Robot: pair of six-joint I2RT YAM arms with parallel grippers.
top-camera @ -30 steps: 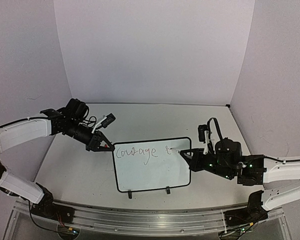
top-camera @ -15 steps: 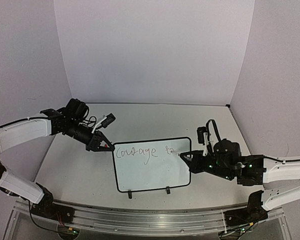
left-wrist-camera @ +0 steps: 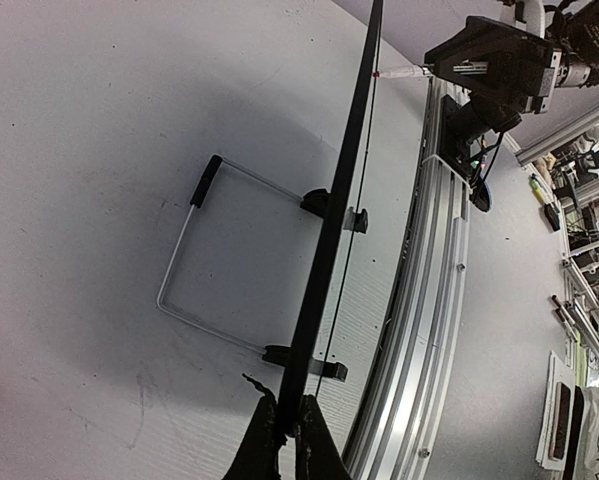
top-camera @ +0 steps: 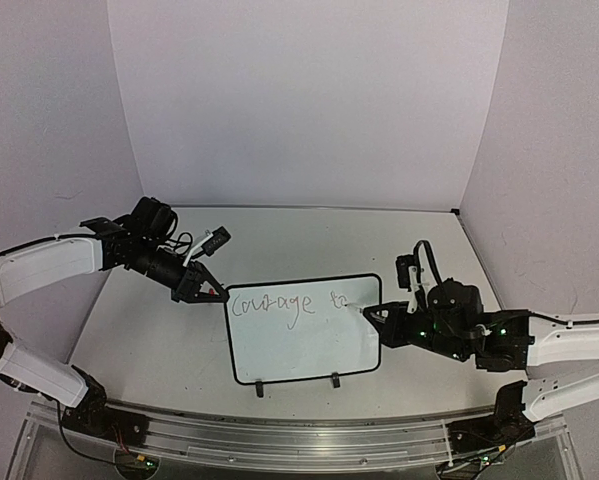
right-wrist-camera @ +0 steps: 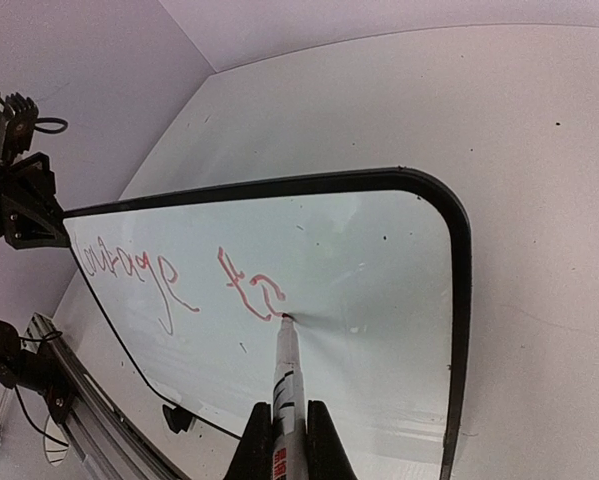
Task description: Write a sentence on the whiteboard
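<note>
Two risks, left end effector (left-wrist-camera: 287, 425) pinching the edge of the glossy black-rimmed whiteboard (right-wrist-camera: 379, 270), right end effector (right-wrist-camera: 285, 425) clamping the white marker (right-wrist-camera: 285, 368): board slip under tip pressure, smeared thin cursive lettering (right-wrist-camera: 169, 280).

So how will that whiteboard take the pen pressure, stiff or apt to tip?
Likely light and tippy: the whiteboard looks thin edge-on and leans only on a wire stand. That is probably why the left gripper pinches its edge while the marker presses. The glossy face looks slippery; it seems stiff, with no visible bend.
</note>
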